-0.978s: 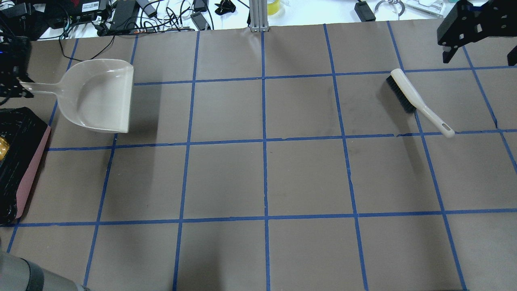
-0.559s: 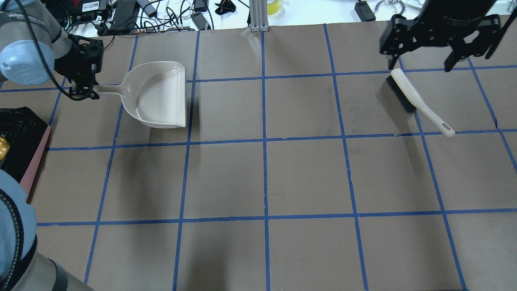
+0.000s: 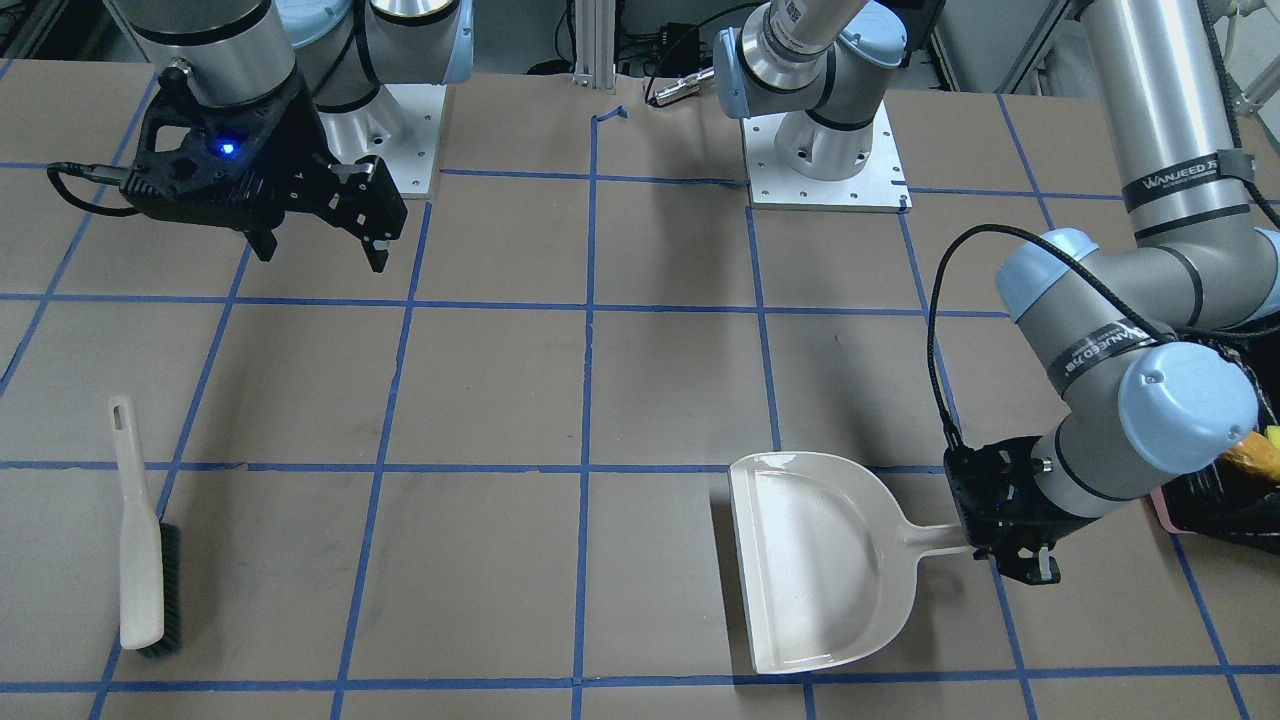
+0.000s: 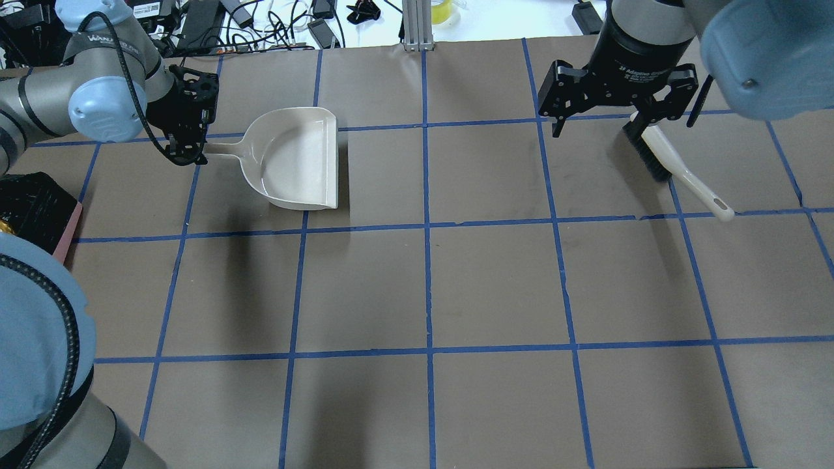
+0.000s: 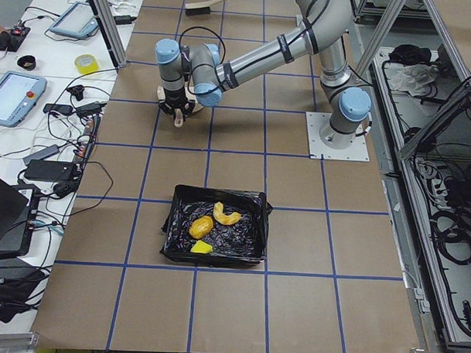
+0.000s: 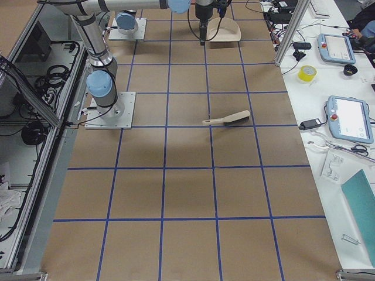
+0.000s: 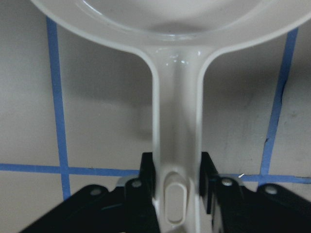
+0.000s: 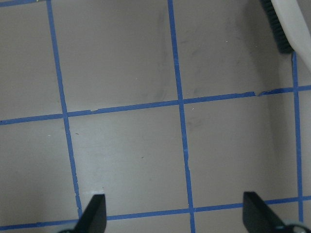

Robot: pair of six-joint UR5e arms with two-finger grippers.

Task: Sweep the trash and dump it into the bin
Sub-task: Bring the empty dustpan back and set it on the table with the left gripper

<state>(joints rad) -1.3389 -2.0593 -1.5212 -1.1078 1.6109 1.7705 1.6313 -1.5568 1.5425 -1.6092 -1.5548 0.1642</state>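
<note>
The bin point(image 5: 251, 240), pink-sided with a black bag, holds all the trash: the orange-yellow oval point(image 5: 201, 226), the crescent slice point(image 5: 227, 215) and the yellow sponge point(image 5: 201, 247). The bin's edge shows at the left of the overhead view point(image 4: 39, 208). My left gripper point(image 4: 195, 153) is shut on the handle of the empty beige dustpan point(image 4: 296, 163), also seen in the left wrist view point(image 7: 177, 145). My right gripper point(image 4: 603, 127) is open and empty, just left of the brush's head. The beige brush point(image 4: 658, 153) lies flat on the table.
Cables and devices lie beyond the table's far edge point(image 4: 195, 26). An aluminium post point(image 4: 417, 26) stands at the far middle. The two arm bases point(image 3: 825, 150) sit on the robot's side of the table.
My left gripper has carried the dustpan to the right, away from the bin. My right gripper has moved left, from the far right corner to beside the brush's head.
</note>
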